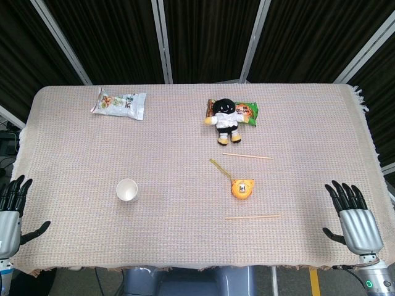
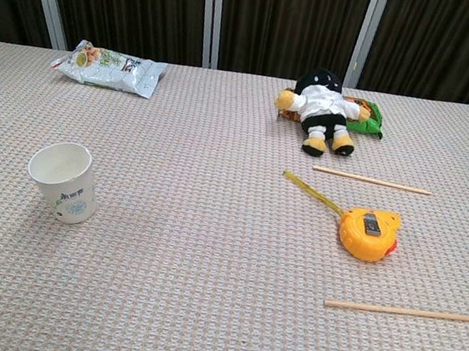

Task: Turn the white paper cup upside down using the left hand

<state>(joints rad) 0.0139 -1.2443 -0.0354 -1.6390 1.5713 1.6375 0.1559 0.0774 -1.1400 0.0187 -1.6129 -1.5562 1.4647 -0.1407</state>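
Closest to you are your own two hands, parked at the near table edge: the left hand [image 1: 12,206] off the left corner and the right hand [image 1: 353,216] off the right one, both with fingers spread and nothing in them. The chest view doesn't catch either of them.

The white paper cup [image 1: 127,190] is standing upright, mouth up, on the woven tablecloth [image 1: 185,246], left of the middle and a fair reach in from your left hand. Nothing is touching it, so the job hasn't really started; I'd say you're at the reach-in step.

Tips for doing it clean:
- Come at the cup from the left side, not from above. A side wrap round the wall gives you room to roll the wrist over.
- Go gentle on the squeeze. Thin paper like that probably dents or pops out if you clamp hard.
- Lift it clear of the cloth before rotating, or the rim might snag the weave.
- Set it down rim-first and flat, then let go.

The tape measure [image 1: 242,188], chopsticks [image 1: 252,216], plush doll [image 1: 224,119] and snack bag [image 1: 120,103] all sit well apart from the cup, so no clutter worries.
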